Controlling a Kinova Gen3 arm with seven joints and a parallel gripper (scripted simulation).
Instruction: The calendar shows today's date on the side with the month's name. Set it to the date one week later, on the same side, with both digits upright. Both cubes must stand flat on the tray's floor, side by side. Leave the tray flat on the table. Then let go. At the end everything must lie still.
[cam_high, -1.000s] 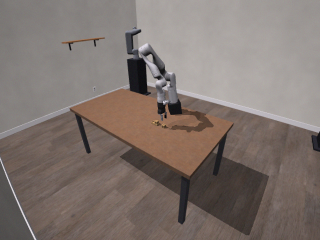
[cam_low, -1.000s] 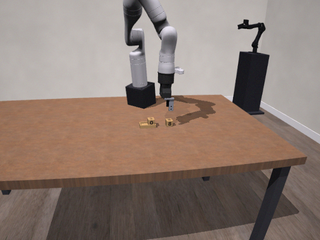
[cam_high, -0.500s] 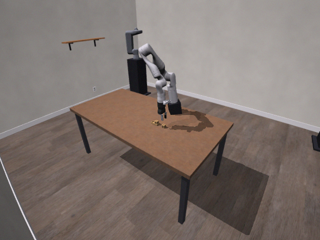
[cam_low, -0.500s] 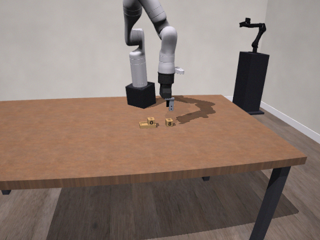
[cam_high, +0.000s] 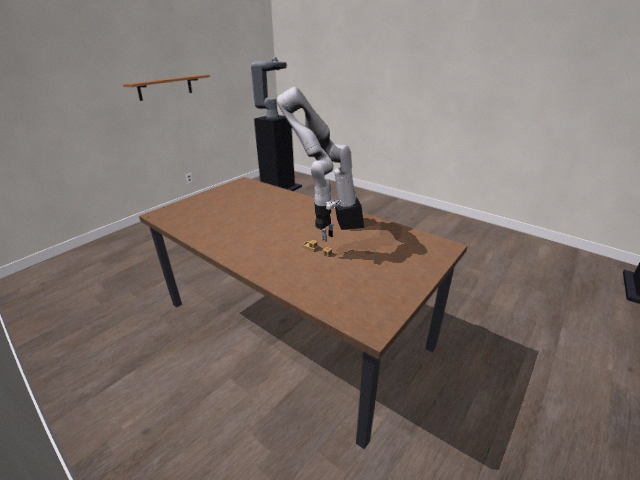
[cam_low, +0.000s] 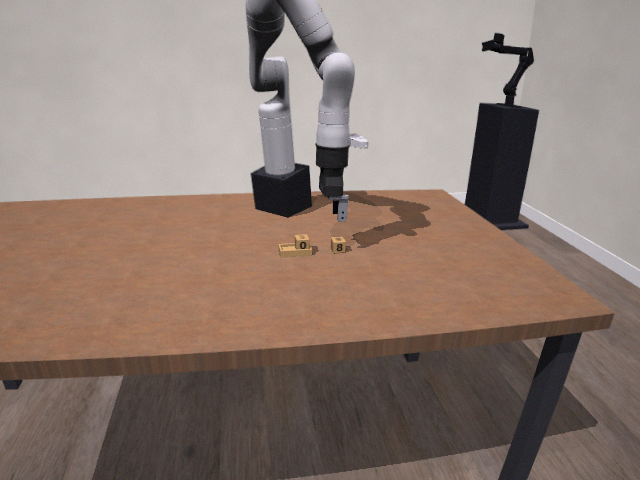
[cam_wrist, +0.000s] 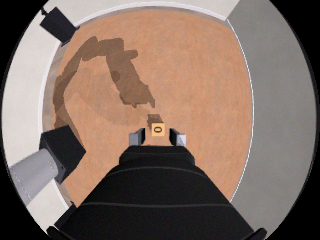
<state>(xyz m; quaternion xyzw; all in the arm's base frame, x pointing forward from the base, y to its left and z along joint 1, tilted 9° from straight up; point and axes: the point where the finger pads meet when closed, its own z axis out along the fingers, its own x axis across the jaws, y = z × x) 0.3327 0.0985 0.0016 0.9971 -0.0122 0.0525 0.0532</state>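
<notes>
We find the gripper (cam_low: 341, 212) hanging over the table (cam_low: 155, 310), fingers apart and nothing between them. In the exterior view it sits just above centre of the frame, slightly above and behind the loose cube (cam_low: 338, 244), which shows an 8 on its near face and stands on the table top, outside the tray (cam_low: 287, 251). The tray lies a little left of centre, flat on the table, with the other cube (cam_low: 301, 241) standing in its right half and showing a 0. The tray's left half looks free. The two cubes are near each other but apart.

In the wrist view the loose cube (cam_wrist: 158, 128) appears just above the gap between the two fingertips, near frame centre, so we judge the approach roughly lined up.

Step in hand, as we read it: come down on the loose cube for a grasp.

Notes for doing it well:
- Keep the fingers wide until they straddle the cube, one on each opposite side face.
- Descend straight; a tip landing on the top edge could tip or push the cube.
- Stop short of the table before closing.
- Grip square to the faces, since the cube will likely need turning to show a new digit.
- Stay away from the tray wall so the tray does not shift.

The month's name is too small to read.
</notes>
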